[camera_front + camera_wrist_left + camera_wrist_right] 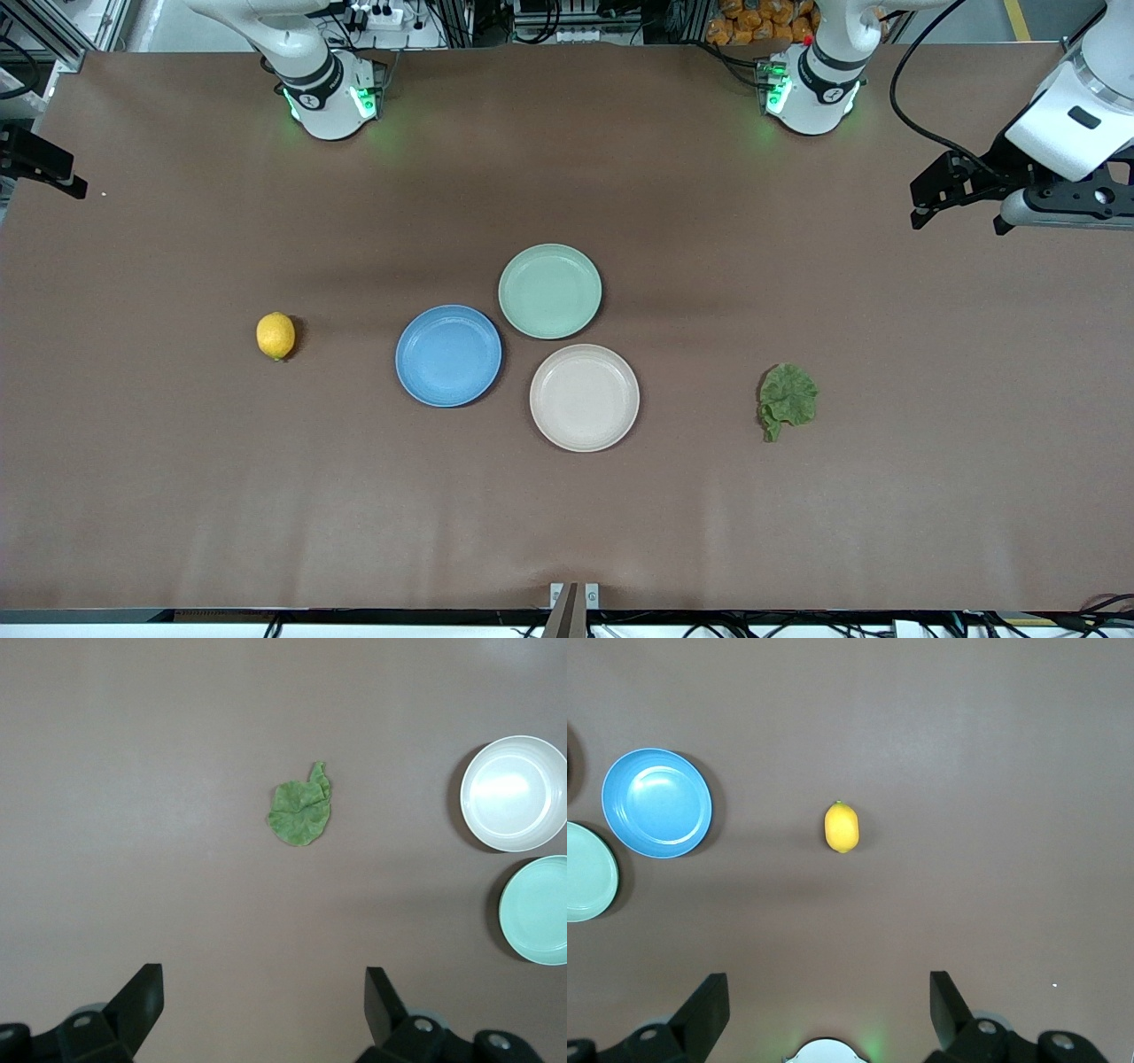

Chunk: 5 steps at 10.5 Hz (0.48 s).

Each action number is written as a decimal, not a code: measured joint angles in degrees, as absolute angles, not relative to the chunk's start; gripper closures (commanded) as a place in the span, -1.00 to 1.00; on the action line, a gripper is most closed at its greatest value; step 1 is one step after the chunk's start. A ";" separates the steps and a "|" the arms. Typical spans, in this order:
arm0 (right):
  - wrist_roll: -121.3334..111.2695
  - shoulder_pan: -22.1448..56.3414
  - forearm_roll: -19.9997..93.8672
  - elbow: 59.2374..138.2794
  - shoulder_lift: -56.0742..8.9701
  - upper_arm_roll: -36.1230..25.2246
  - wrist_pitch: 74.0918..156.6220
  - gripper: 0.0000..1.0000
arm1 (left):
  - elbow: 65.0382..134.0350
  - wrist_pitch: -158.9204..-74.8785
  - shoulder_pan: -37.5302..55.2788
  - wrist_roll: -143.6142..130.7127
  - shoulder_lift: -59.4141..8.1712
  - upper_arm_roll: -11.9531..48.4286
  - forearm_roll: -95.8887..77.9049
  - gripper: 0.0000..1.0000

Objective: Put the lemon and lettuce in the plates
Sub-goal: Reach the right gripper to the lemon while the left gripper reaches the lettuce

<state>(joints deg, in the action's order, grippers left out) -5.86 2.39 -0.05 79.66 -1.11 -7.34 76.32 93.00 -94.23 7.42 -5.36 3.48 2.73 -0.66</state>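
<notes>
The lemon (275, 336) lies on the table toward the right arm's end and shows in the right wrist view (842, 827). The lettuce (788, 399) lies toward the left arm's end and shows in the left wrist view (301, 811). The blue plate (448, 355) and the beige plate (584, 397) sit empty mid-table. My left gripper (961, 221) hangs open and empty, high over the table's left-arm end (263, 988). My right gripper (828, 992) is open and empty, high over the right-arm end, partly out of the front view.
A pale mint-green plate (549, 291) sits empty, close to the blue and beige plates and farther from the front camera than both. The two arm bases (328, 97) (811, 89) stand along the table's back edge.
</notes>
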 measured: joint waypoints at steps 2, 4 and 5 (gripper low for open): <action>-5.86 2.39 -0.05 79.66 -1.11 -7.34 76.31 -1.00 | 93.00 -94.19 7.42 -5.36 3.42 2.73 -0.66 -1.00; -5.86 2.39 -0.05 79.66 -1.11 -7.34 76.43 -1.00 | 93.01 -94.16 7.42 -5.36 3.05 2.75 -0.66 -1.00; -5.86 2.38 -0.05 79.66 -1.11 -7.34 76.56 -1.00 | 92.99 -94.16 7.43 -5.36 2.56 2.75 -0.64 -1.00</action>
